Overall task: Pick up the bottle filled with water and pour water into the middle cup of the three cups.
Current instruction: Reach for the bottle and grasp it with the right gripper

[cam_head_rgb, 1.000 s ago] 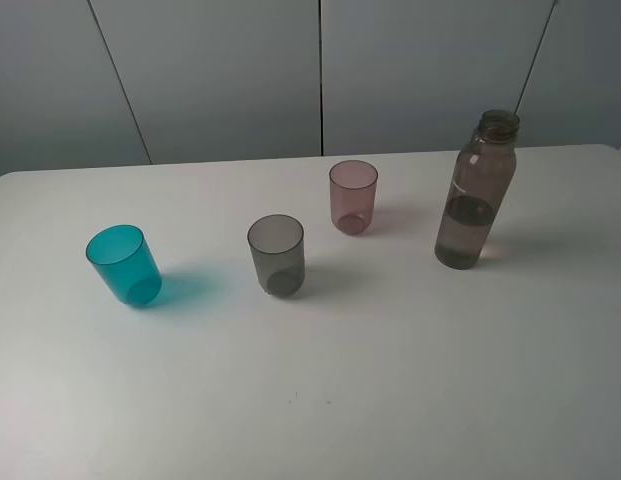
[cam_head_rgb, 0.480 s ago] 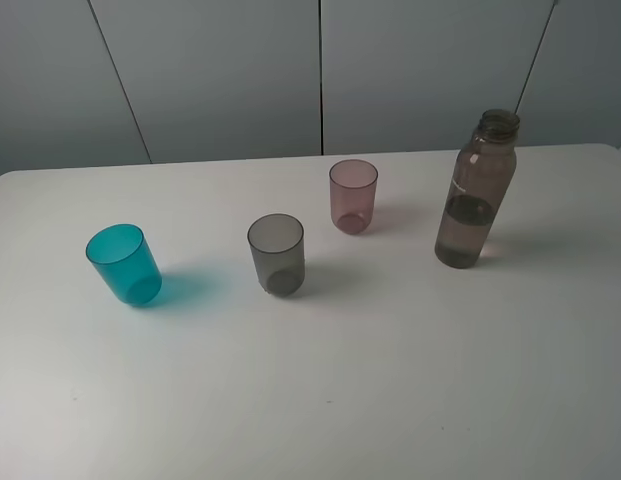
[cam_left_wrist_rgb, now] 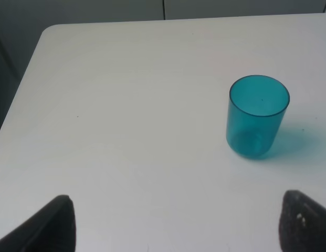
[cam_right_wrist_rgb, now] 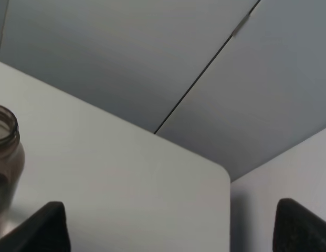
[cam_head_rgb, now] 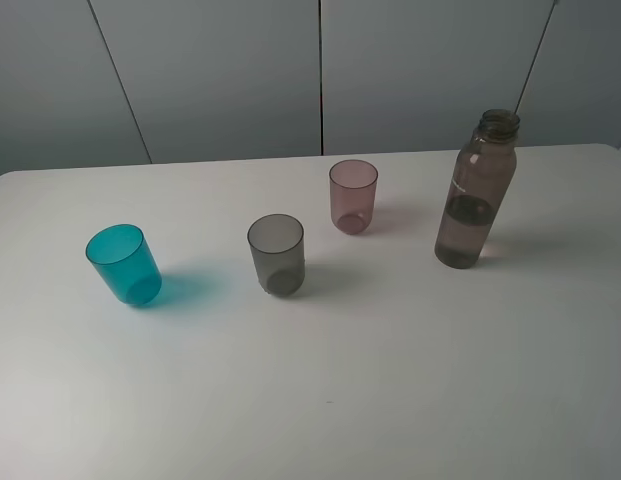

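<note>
Exterior high view: one tall smoky-brown transparent plastic bottle (cam_head_rgb: 475, 195), capless, upright on white tabletop (cam_head_rgb: 390, 390), right of three translucent plastic cups (cam_head_rgb: 276, 232): one teal cup (cam_head_rgb: 123, 264), one smoky-grey middle cup (cam_head_rgb: 278, 262), one pink cup (cam_head_rgb: 352, 196). Left jaws, right jaws spread, empty. Likely risks: off-centre grab topples open bottle; fast tilt overshoots narrow cup.

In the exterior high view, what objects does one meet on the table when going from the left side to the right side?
teal cup → smoky grey cup → pink cup → bottle
</note>
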Robot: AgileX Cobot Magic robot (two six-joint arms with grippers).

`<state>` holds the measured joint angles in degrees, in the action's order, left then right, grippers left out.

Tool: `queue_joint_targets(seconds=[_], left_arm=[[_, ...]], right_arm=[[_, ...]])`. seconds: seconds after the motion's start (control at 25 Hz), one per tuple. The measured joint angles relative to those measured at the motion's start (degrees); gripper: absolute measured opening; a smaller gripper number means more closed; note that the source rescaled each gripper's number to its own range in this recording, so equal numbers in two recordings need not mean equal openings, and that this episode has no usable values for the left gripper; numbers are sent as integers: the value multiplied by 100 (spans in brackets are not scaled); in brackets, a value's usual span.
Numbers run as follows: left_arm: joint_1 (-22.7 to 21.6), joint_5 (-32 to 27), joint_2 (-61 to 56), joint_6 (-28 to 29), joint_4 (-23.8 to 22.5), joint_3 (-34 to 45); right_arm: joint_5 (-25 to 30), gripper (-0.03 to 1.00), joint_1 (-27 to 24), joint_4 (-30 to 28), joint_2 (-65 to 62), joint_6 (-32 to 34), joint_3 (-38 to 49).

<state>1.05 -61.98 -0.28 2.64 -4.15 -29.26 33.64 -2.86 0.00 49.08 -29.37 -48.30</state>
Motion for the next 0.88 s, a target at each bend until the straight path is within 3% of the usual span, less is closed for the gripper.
queue_joint_targets(seconds=[0.28, 0.52, 0.64, 0.76, 0.88], left_arm=[[0, 0, 0, 0, 0, 0], [0, 0, 0, 0, 0, 0], [0, 0, 0, 0, 0, 0], [0, 0, 0, 0, 0, 0], [0, 0, 0, 0, 0, 0]], right_arm=[[-47, 49, -46, 747, 390, 12, 469], [-718, 49, -46, 1524, 435, -126, 1513], [-1233, 62, -46, 1830, 436, -181, 2019], [-1796, 84, 145, 1915, 436, -142, 2438], [-2283, 89, 452, 1947, 535, -132, 2739]])
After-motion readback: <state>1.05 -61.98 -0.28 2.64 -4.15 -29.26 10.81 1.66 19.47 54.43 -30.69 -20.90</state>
